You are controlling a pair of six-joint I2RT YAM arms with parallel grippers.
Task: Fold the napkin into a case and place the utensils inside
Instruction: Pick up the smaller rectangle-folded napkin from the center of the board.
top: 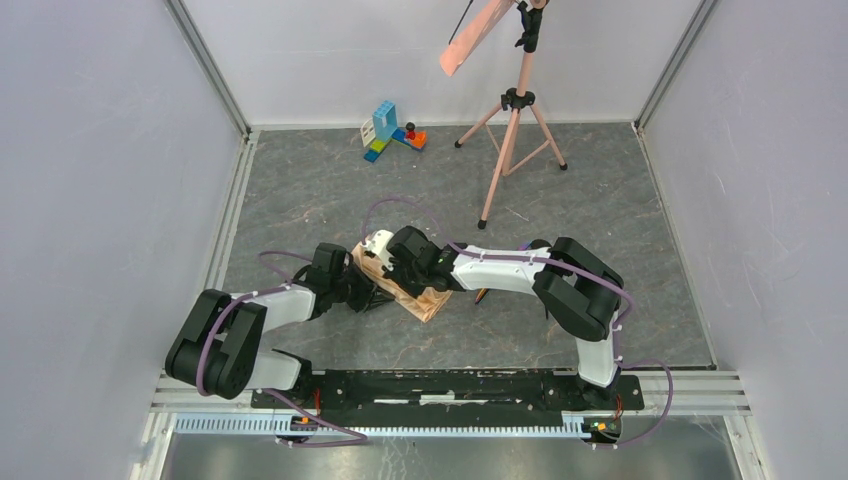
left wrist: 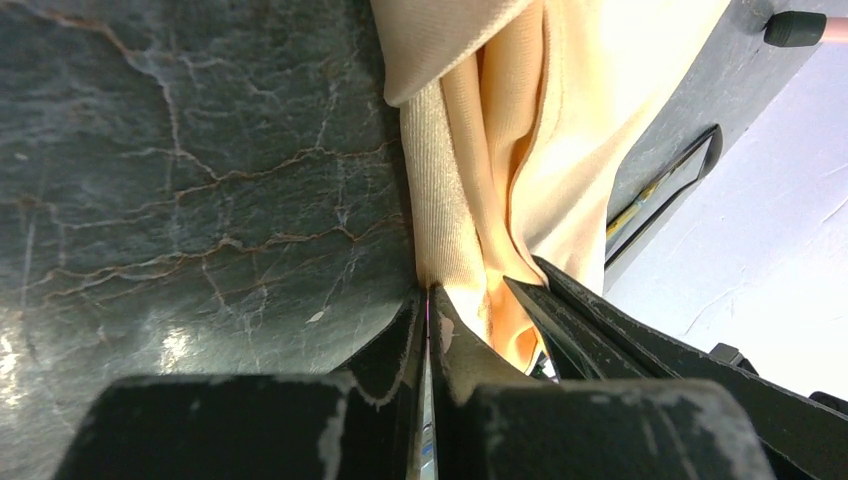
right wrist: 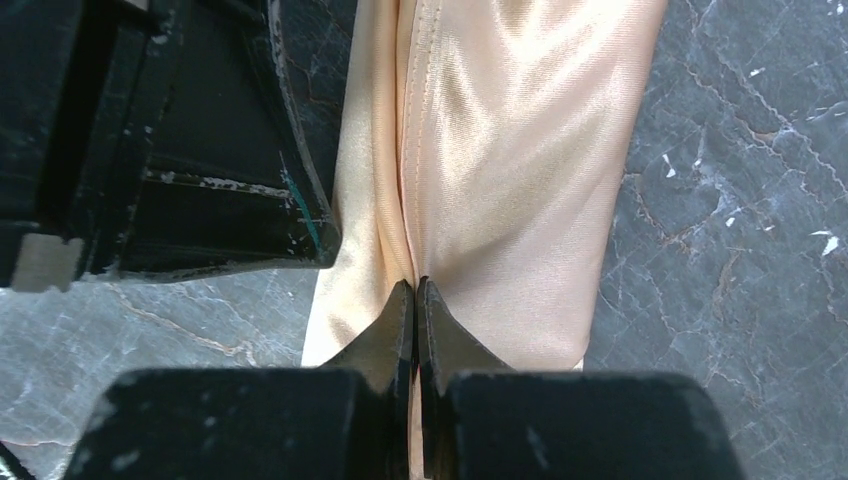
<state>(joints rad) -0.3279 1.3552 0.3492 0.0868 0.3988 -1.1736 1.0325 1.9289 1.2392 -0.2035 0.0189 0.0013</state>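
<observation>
The peach-tan napkin [top: 428, 300] lies folded into a narrow case on the dark marble table, and both grippers meet over it. My left gripper [left wrist: 428, 295] is shut, its tips against the cloth's folded edge [left wrist: 450, 200]. A thin shiny strip with a purple glint, the iridescent utensil [left wrist: 428, 440], is edge-on between its fingers. My right gripper [right wrist: 415, 285] is shut on a raised seam of the napkin [right wrist: 510, 150]. In the right wrist view the left gripper's fingers [right wrist: 230, 190] sit close beside the cloth. I cannot pick out the black utensil with any certainty.
A pink tripod [top: 510, 140] with a salmon strip [top: 478, 35] on top stands at the back right. Coloured toy blocks [top: 392, 133] sit at the back centre. White walls close in the table on three sides. A small dark-orange thing [top: 482, 295] lies by the right forearm.
</observation>
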